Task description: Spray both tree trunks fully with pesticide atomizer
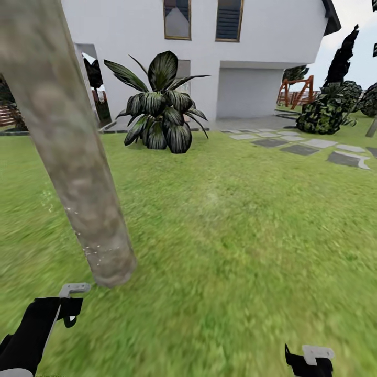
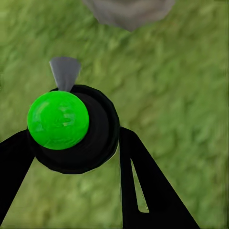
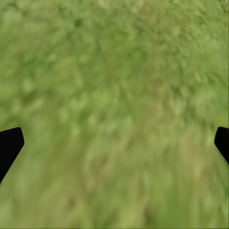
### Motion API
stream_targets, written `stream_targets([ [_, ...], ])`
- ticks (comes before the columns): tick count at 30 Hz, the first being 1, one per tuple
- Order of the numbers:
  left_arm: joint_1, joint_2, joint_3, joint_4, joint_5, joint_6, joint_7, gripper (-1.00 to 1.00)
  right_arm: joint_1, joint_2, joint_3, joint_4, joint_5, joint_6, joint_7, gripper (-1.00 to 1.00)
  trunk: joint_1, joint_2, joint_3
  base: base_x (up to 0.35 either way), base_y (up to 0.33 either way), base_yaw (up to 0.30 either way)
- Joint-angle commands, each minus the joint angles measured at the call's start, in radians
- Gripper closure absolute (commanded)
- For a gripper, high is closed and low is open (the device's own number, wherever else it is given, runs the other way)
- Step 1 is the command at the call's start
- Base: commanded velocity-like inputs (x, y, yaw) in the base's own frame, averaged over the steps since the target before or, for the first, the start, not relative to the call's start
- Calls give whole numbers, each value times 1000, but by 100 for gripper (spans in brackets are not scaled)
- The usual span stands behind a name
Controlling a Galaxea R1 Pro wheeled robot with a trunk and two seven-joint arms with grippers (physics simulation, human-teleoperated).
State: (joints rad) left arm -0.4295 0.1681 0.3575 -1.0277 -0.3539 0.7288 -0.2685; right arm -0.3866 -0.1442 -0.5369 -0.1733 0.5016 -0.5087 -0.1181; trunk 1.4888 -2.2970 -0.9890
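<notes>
A thick grey-beige mottled tree trunk (image 1: 68,157) leans across the left of the head view, with its base on the grass just ahead of my left gripper (image 1: 63,309). That gripper is shut on the pesticide atomizer (image 1: 74,288). In the left wrist view the atomizer (image 2: 90,138) is a dark round body with a bright green spot (image 2: 58,120), held between the black fingers (image 2: 138,181). Its grey nozzle aims at the trunk base (image 2: 129,12). My right gripper (image 1: 309,361) hangs low and open over bare grass (image 3: 114,95).
Green lawn (image 1: 235,235) spreads ahead and to the right. A broad-leaved dark plant (image 1: 162,110) stands before the white house (image 1: 262,52). Grey stone paving (image 1: 303,144), round dark bushes (image 1: 327,112) and a red wooden frame (image 1: 298,91) lie at the far right.
</notes>
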Motion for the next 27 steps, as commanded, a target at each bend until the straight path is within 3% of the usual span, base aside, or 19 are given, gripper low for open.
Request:
stream_targets([
  [1, 0, 0, 0, 0, 0, 0, 0, 100, 0, 0, 0, 0, 0, 0, 0, -100, 0, 0, 0, 186, -234, 81],
  [7, 0, -1, -1, 0, -2, 0, 0, 100, 0, 0, 0, 0, 0, 0, 0, -100, 0, 0, 0, 185, -234, 31],
  [15, 0, -1, -2, 1, -4, 0, 0, 100, 0, -1, 0, 0, 0, 0, 0, -100, 0, 0, 0, 153, -242, 210],
  [27, 0, -1, -2, 1, -2, 0, 0, 100, 0, -8, 0, 0, 0, -1, 0, -100, 0, 0, 0, 146, -242, 13],
])
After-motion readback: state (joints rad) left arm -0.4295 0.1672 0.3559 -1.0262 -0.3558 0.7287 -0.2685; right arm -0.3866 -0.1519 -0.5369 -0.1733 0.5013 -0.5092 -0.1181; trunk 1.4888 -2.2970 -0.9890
